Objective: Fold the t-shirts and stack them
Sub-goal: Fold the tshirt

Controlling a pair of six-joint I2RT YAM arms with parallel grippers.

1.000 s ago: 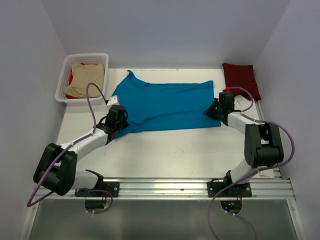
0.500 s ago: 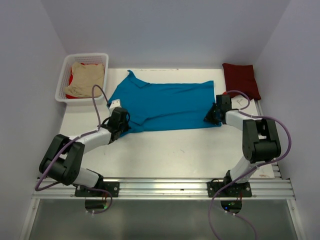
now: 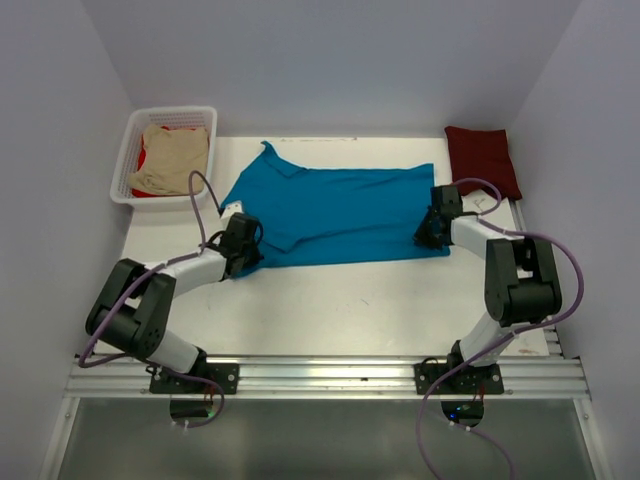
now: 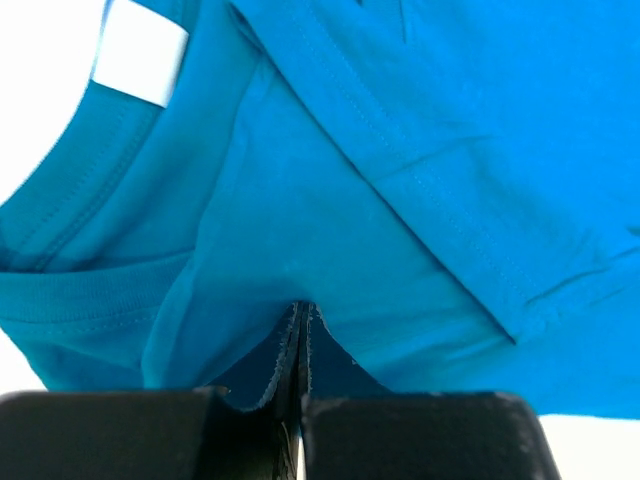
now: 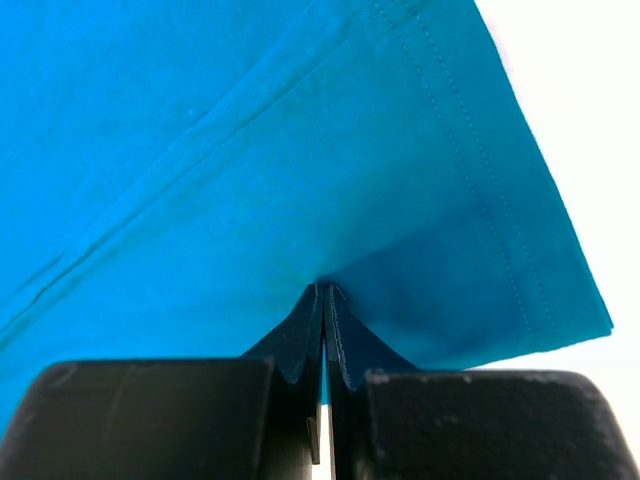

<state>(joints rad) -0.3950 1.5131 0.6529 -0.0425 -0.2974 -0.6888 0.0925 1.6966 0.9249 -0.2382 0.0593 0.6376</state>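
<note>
A teal-blue t-shirt (image 3: 340,210) lies spread lengthwise across the middle of the table, neck end to the left. My left gripper (image 3: 245,250) is shut on its near edge by the neck; in the left wrist view the cloth (image 4: 400,150) puckers into the closed tips (image 4: 300,310), with the white neck label (image 4: 140,65) at the upper left. At the right end, the right gripper (image 3: 427,236) is shut on the near hem corner, and the right wrist view has the cloth (image 5: 250,130) drawn into the tips (image 5: 323,290). A dark maroon t-shirt (image 3: 483,155) lies folded at the back right.
A white lattice basket (image 3: 170,112) stands at the back left, with a beige shirt (image 3: 172,158) over a red one (image 3: 143,165). White walls close in the table on the left, back and right. The arms' mounting rail (image 3: 330,372) runs along the near edge.
Both arms have come down a little, still pinching the teal shirt. The shirt's near edge and right end have shifted slightly nearer and to the right.
</note>
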